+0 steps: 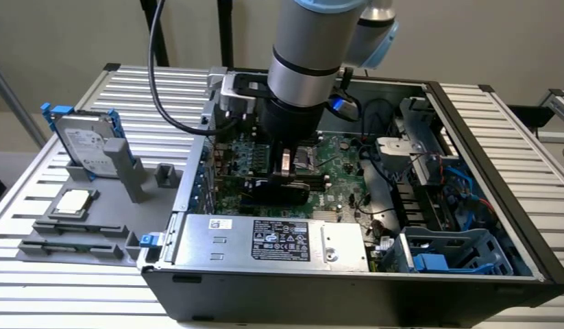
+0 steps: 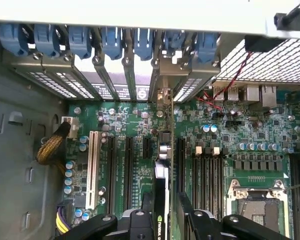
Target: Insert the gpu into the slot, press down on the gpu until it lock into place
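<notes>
Gpu (image 2: 160, 195) stood upright on motherboard (image 2: 225, 125), seemingly in slot. Claw (image 2: 166, 222) straddled it, fingers apart, not gripping. Insertion judged done; locking press needed straight push on top edge.

- Case (image 1: 355, 301) open on top; free entry over the motherboard (image 1: 341, 154).
- Power supply (image 1: 273, 240), drive cage (image 1: 446, 255) and cables (image 1: 460, 181) border it.
- Upright gpu (image 1: 263, 188) divides the slot area.

The gpu (image 2: 160, 197) looks like matt black plastic, and the gripper (image 2: 163, 216) is matt black too. The motherboard (image 2: 135, 125) is green and slightly glossy. The power-supply box (image 1: 218, 236) is smooth bare silver metal. The bench (image 1: 71, 295) is pale ribbed metal. The card clips (image 2: 80, 40) are blue plastic.
</notes>
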`<action>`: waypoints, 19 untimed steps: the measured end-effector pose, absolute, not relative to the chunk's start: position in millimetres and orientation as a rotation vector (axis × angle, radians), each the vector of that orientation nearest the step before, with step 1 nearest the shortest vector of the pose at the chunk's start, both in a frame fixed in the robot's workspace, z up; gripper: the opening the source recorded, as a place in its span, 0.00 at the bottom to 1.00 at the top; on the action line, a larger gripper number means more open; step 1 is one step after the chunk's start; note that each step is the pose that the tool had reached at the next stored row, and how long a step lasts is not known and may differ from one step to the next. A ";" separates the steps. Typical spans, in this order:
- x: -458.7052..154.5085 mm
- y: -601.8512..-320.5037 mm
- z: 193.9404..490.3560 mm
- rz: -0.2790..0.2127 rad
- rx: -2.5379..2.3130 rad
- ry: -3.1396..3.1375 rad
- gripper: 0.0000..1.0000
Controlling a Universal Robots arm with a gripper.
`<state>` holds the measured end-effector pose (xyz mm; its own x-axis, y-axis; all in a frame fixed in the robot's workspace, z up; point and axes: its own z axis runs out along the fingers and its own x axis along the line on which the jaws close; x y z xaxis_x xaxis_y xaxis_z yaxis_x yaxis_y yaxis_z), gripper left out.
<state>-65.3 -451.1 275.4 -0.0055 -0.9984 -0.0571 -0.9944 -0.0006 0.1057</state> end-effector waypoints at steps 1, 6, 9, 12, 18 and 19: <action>-65.6 -451.1 279.1 -0.179 2.191 -2.195 0.33; -69.4 -449.4 287.4 -0.175 2.195 -2.189 0.24; -73.9 -444.8 287.4 -0.172 2.196 -2.184 0.12; -79.1 -442.2 284.4 -0.168 2.196 -2.182 0.11; -84.8 -441.3 274.7 -0.164 2.198 -2.178 0.11; -85.0 -441.2 273.2 -0.164 2.199 -2.177 0.11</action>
